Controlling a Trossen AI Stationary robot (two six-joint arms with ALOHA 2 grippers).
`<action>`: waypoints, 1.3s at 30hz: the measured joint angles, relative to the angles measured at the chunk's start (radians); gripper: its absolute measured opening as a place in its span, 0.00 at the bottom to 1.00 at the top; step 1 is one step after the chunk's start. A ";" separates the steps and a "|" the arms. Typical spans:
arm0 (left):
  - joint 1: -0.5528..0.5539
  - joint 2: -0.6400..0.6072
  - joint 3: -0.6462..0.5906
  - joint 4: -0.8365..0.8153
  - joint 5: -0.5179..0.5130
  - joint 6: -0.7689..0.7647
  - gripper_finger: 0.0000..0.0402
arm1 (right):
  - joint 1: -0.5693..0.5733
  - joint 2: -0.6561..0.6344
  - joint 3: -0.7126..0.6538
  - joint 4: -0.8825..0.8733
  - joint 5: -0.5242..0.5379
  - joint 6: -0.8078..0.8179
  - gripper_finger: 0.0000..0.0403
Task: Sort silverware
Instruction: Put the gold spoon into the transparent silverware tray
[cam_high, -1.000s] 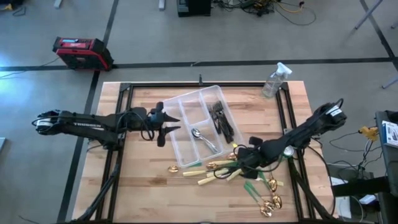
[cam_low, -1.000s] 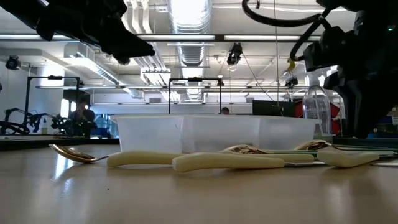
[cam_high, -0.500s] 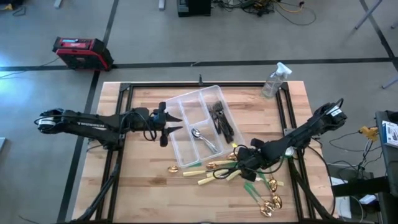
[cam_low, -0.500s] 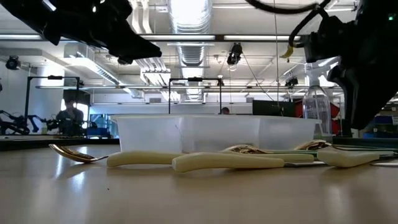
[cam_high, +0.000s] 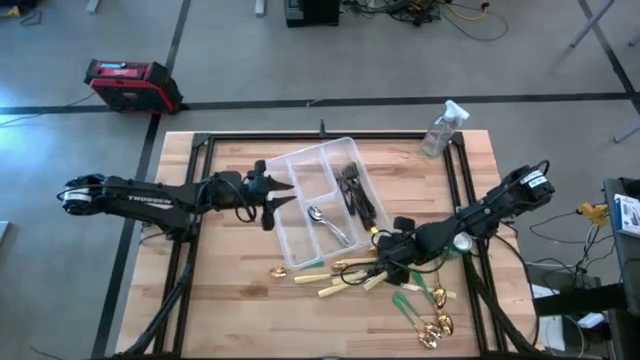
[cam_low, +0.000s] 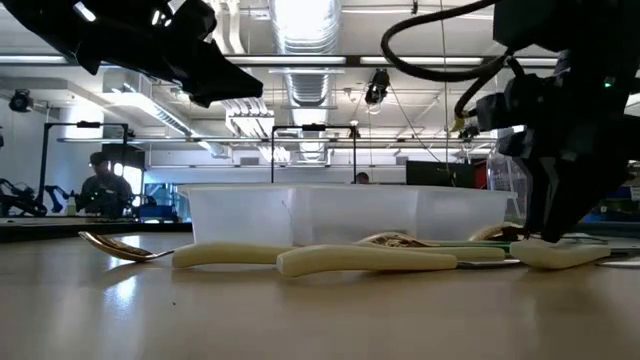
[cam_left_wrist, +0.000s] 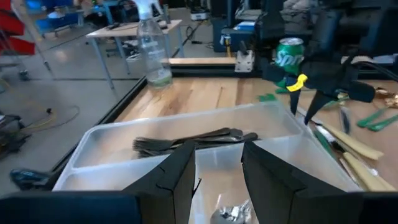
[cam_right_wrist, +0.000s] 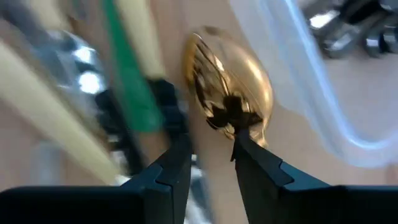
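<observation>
Loose silverware lies on the wood right of and in front of a clear divided tray (cam_high: 300, 170): cream-handled knives (cam_high: 318, 277), green-handled pieces (cam_high: 410, 305), gold spoons (cam_high: 436, 326). In the tray lie dark forks (cam_high: 355, 195) and a silver spoon (cam_high: 325, 222). My right gripper (cam_high: 383, 258) points down into the pile near the tray's near right corner, open by a narrow gap (cam_right_wrist: 211, 140), beside a gold spoon's bowl (cam_right_wrist: 227, 81). My left gripper (cam_high: 278, 195) hovers open at the tray's left side (cam_left_wrist: 217, 152), holding nothing. My right gripper comes at the gold spoon from above. One fingertip (cam_right_wrist: 244, 138) stands at the near edge of the spoon's bowl (cam_right_wrist: 233, 115), which lies flat on the table. Whether that fingertip touches the bowl I cannot tell. Bare wood and some silverware show between the fingers.
A clear spray bottle (cam_high: 440, 130) stands at the table's far right corner. A green can (cam_left_wrist: 289, 50) shows beyond the tray in the left wrist view. One gold spoon (cam_low: 120, 247) lies apart, in front of the tray's near left corner.
My right gripper has come down onto the pile and gone a little toward the tray, so that its fingertips now stand just above the table beside a cream handle. The silverware has kept its place.
</observation>
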 joint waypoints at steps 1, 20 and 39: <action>0.000 0.006 0.000 0.012 -0.012 0.008 0.30 | 0.000 0.000 0.000 -0.010 0.006 -0.002 0.27; 0.003 0.016 0.000 0.154 -0.054 0.121 0.30 | -0.078 -0.027 -0.035 -0.061 0.034 -0.081 0.34; 0.008 0.021 0.000 0.164 -0.053 0.085 0.30 | -0.140 -0.033 -0.103 0.021 -0.222 -0.125 0.03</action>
